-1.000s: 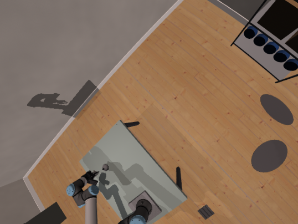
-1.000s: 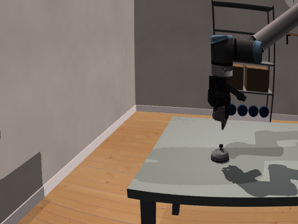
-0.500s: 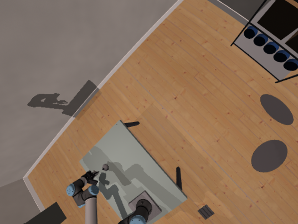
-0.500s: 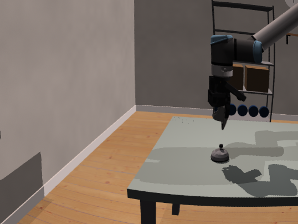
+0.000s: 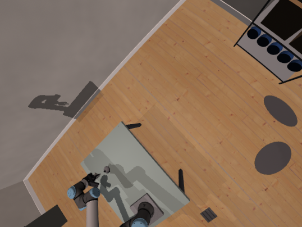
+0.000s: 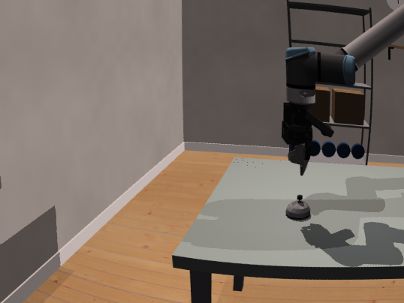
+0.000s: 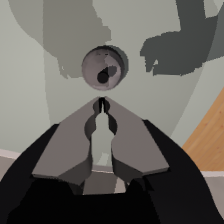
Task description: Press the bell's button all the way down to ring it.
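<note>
Grey-metal, the small domed desk bell (image 6: 298,211) sits on our pale grey bench (image 6: 263,240), its black button (image 6: 299,197) up. Our black end effector (image 6: 303,169) hangs above it, fingers pinched together on nothing. We judge the bell light and liable to slide, so press the button squarely, never the dome.

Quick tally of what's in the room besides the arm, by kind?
Bell: 1
Table: 1
Shelf rack: 1
Brown boxes on the rack: 2
Dark blue balls on the rack: 5
Dark round floor patches: 2
Total: 12
</note>
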Motion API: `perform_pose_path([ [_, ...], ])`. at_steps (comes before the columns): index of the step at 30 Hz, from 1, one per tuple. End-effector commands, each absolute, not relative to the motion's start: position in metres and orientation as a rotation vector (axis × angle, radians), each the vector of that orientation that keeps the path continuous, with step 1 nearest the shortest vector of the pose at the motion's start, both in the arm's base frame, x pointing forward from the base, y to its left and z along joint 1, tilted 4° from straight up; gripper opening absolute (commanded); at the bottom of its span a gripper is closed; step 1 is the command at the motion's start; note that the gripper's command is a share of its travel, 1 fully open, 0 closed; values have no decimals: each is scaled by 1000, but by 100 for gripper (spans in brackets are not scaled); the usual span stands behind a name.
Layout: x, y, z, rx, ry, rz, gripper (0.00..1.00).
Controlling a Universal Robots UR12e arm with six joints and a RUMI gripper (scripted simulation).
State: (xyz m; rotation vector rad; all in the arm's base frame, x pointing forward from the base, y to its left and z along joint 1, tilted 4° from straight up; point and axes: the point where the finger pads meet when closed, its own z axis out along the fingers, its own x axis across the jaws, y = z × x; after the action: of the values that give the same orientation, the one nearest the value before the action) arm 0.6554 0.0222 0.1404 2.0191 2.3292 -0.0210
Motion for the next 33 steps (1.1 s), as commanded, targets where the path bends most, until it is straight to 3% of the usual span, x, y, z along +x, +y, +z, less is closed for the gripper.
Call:
perform_pose_path([
  [1, 656, 22, 141, 2018, 2328, -20, 0],
  [33, 656, 21, 127, 2019, 2328, -20, 0],
])
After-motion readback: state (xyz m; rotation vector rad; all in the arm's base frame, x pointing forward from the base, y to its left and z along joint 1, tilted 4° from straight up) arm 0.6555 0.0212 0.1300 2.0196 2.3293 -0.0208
